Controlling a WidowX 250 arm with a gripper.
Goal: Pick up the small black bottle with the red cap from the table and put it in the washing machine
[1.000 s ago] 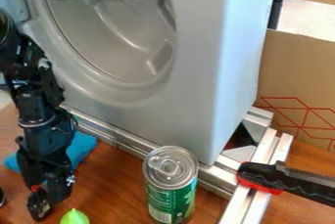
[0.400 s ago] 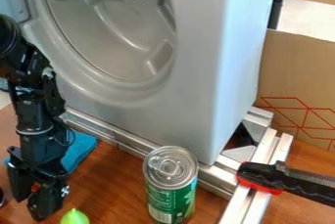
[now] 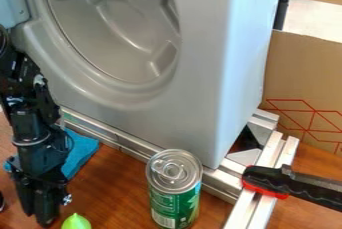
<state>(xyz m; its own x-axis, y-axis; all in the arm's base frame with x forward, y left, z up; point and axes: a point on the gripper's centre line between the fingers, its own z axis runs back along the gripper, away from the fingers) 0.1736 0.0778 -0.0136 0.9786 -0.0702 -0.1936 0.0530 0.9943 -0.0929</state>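
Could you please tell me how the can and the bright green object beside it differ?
The can is tall with a silver metal top, while the green object is low and comes to a point. The can's side carries printing; the green object looks plain. Both stand on the wooden table.

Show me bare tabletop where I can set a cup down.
A bare patch of wooden tabletop lies between the blue cloth and the green can, below the metal rail. A narrower one separates the can from the right-hand rails. Crowded: lower left, around the gripper, cloth and lime-green object.
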